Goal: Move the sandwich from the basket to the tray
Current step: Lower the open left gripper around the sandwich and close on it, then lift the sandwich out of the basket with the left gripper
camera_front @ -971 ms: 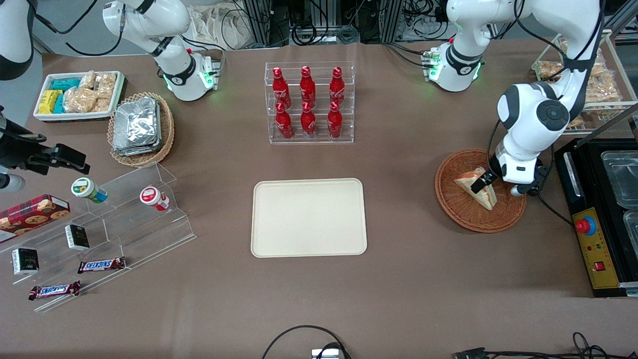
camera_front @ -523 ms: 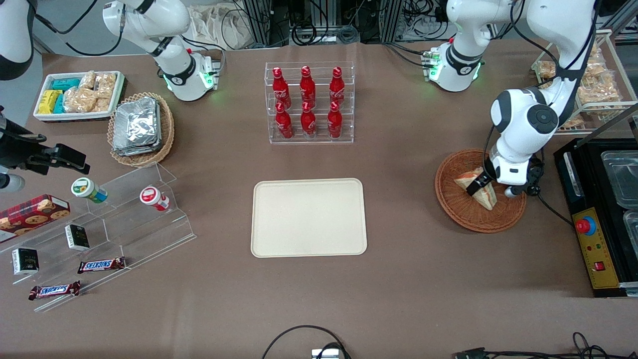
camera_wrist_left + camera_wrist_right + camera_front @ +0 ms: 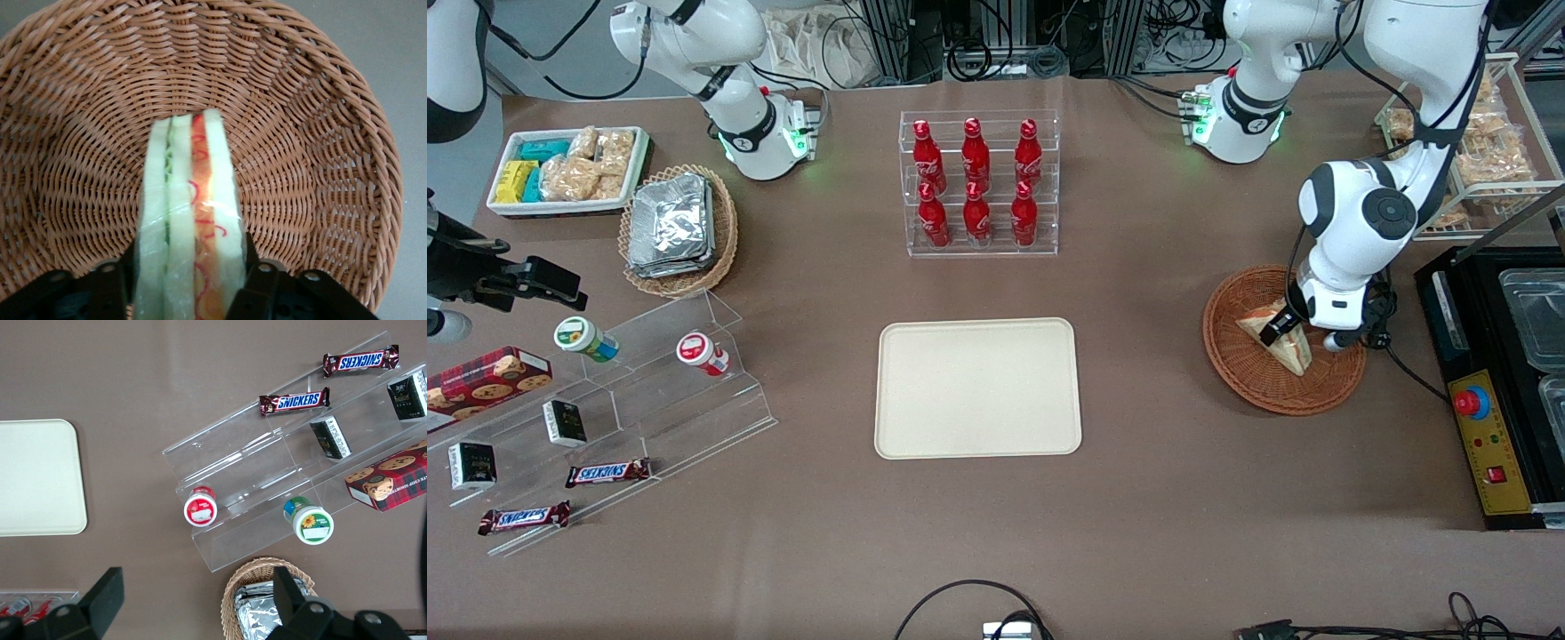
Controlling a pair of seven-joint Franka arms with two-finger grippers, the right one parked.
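Gripper [image 3: 187, 283] clamps sandwich [image 3: 190, 220] upright inside basket [image 3: 320, 167]; tray [image 3: 978, 388] well apart.

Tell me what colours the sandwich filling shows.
Red-orange and green between white bread on the sandwich, held in the gripper; clearest in left wrist view.

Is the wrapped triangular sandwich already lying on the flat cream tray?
No: the sandwich is in the reddish-brown wicker basket, clamped by the gripper, and the tray holds nothing.

I see the gripper [image 3: 190, 283] clamped on the sandwich [image 3: 190, 220] — one dark finger [image 3: 263, 283] against each bread face — with the basket [image 3: 300, 153] weave beneath it.
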